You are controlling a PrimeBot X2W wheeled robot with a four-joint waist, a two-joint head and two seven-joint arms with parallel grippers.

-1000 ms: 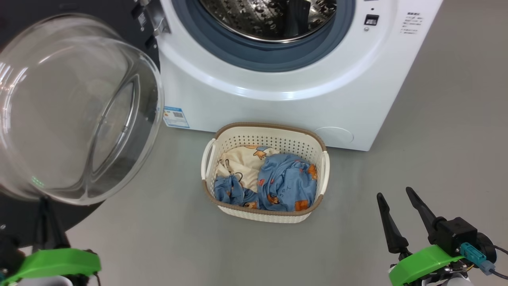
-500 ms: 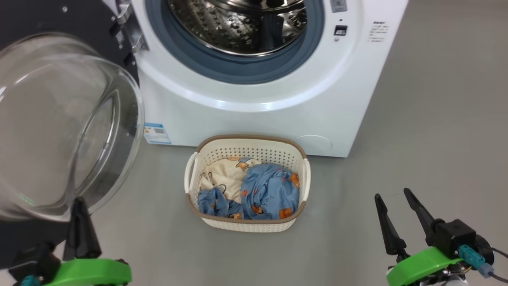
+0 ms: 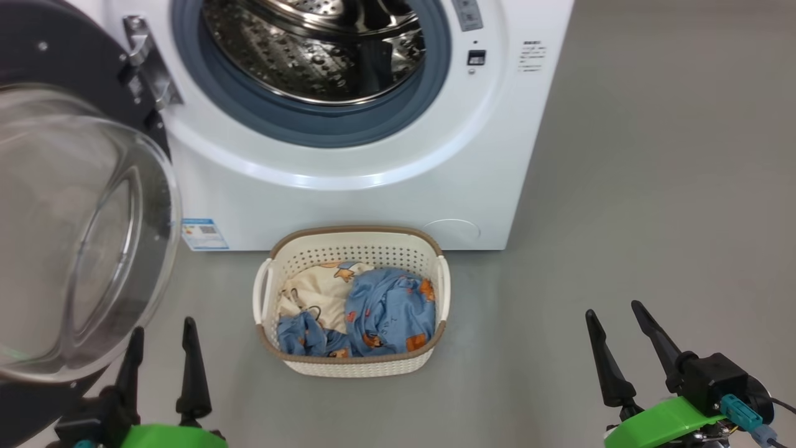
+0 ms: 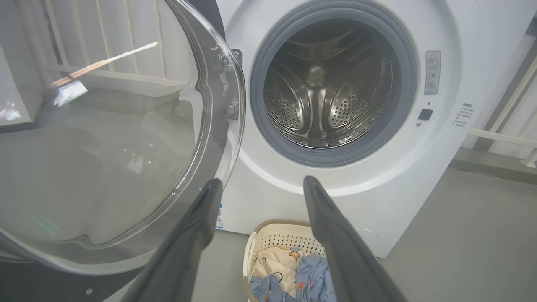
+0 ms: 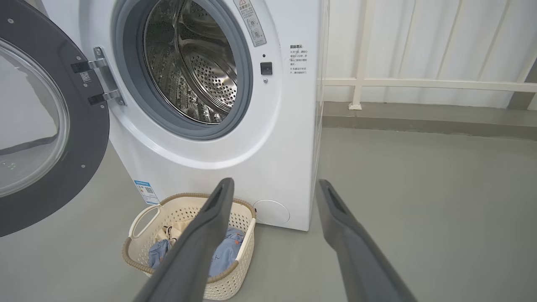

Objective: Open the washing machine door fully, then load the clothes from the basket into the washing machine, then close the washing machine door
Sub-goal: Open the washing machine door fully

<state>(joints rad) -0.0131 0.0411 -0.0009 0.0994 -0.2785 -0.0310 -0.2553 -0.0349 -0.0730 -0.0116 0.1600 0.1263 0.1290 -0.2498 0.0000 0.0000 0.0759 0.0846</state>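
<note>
The clothes point(image 3: 388, 305) looked soft and light, best pinched at the blue bump. The left claw point(image 3: 163, 325) and right claw point(image 3: 612, 308) stood open, empty.

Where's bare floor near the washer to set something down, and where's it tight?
Open floor lies right of the washing machine and basket, ahead of the right gripper; a strip runs between basket and grippers. Tight on the left: the open door overhangs beside the left gripper.
</note>
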